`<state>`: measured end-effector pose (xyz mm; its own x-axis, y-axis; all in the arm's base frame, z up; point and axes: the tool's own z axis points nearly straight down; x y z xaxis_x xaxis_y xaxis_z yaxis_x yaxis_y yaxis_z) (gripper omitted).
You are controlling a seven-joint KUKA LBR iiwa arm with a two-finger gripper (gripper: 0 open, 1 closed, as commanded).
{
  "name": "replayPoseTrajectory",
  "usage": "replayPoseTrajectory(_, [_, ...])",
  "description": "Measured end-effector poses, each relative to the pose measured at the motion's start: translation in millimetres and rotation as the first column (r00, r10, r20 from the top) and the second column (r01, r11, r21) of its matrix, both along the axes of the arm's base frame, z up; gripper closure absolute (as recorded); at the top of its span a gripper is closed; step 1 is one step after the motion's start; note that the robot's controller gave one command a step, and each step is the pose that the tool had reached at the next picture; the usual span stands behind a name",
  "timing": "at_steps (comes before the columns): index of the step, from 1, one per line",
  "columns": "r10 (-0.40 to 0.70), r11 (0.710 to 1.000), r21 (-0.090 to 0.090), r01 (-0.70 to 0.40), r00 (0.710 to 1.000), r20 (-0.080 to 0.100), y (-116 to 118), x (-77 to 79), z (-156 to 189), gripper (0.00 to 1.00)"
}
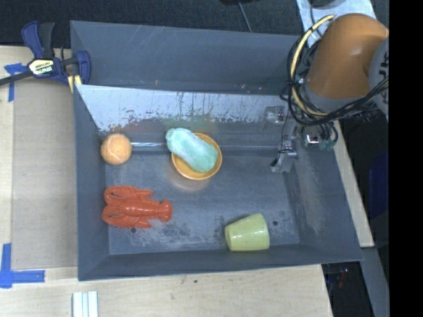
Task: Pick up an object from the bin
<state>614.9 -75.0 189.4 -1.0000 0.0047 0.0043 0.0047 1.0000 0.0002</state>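
1. No object is being gripped yet. The gripper (285,156) is hanging at centre right of the frame, above bare floor by the right-hand wall of the bin (185,58).
2. How far the gripper is standing open cannot be told, since it is showing as a small metal shape against grey. No bin item is appearing at its tip.
3. The nearest candidates are lying apart from it. A yellow-green cup (247,234) is lying on its side at lower centre right. A pale green lump (193,149) is resting on an orange dish (187,170) at centre.
4. Further out, an orange ball (116,148) is sitting at centre left. A red toy lobster (135,207) is lying at lower left. All items but the lump and dish are lying well apart, with no heap.
5. Judgement on the step in hand: the arm is apparently choosing a target.
   - The cup is looking like the shorter reach.
   - The gripper should be closing across the cup's curved side wall, not along its length, because it may roll.
   - The lump is the riskier pick, as the dish beneath may be tipping or coming up with it.
6. The orange cover (344,55) and cables (301,104) at upper right are staying outside the bin.
7. No brand, label or writing is reading legibly on any item in the bin.
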Motion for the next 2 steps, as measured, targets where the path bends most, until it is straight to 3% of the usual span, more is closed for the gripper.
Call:
replayPoseTrajectory(1, [0.003,1.0,-0.001,-0.003,1.0,0.009,0.4,1.5,5.4,0.0])
replayPoseTrajectory(2, [0.229,0.973,0.002,-0.229,0.973,0.001,57.0,-100.6,-30.4,0.0])
